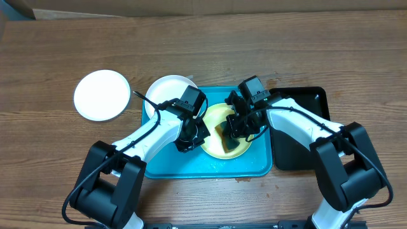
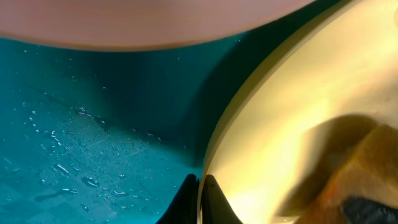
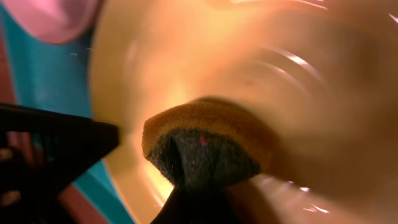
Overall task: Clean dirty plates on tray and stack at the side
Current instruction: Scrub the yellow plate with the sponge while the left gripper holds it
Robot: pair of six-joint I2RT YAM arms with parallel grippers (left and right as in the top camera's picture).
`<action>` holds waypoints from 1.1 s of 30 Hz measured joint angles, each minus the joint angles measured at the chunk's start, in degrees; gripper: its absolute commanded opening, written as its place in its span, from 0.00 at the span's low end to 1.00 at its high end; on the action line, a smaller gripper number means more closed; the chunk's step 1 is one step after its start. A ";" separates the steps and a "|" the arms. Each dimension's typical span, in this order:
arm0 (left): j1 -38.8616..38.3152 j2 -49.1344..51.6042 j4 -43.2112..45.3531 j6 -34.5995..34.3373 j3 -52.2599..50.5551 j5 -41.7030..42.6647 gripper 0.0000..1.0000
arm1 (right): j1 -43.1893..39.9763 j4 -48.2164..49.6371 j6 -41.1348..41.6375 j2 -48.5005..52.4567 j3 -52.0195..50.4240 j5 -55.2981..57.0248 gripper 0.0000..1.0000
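Note:
The pale yellow plate (image 1: 215, 114) lies on the turquoise tray (image 1: 184, 166). My left gripper (image 1: 191, 138) is shut on the plate's left rim; in the left wrist view the two dark fingertips (image 2: 200, 194) pinch the thin yellow edge (image 2: 298, 93). My right gripper (image 1: 237, 130) is shut on a yellow sponge with a dark scouring side (image 1: 224, 137) and presses it onto the plate's inside (image 3: 261, 56). The sponge (image 3: 205, 140) fills the middle of the right wrist view. A white plate (image 1: 166, 90) rests over the tray's back-left corner. Another white plate (image 1: 102, 95) lies on the table to the left.
A black tray (image 1: 299, 127) sits against the turquoise tray's right side, under my right arm. Water droplets cover the turquoise tray's floor (image 2: 87, 137). Bare wooden tabletop (image 1: 191, 44) runs behind the trays.

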 measured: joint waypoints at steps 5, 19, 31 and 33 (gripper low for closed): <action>0.00 0.00 0.04 0.39 0.00 0.00 0.06 | -3.30 -7.96 -0.59 0.11 9.09 -4.57 0.04; 0.00 0.00 0.24 0.94 0.00 -0.02 0.31 | -20.90 -33.77 -5.27 0.09 23.37 15.96 0.04; 0.00 0.00 1.40 3.04 0.00 -0.04 0.45 | -24.55 -18.36 -1.18 0.09 7.93 32.74 0.22; 0.00 0.00 1.49 3.72 0.00 -0.04 0.49 | -24.55 -16.87 -1.09 0.09 6.64 33.07 0.34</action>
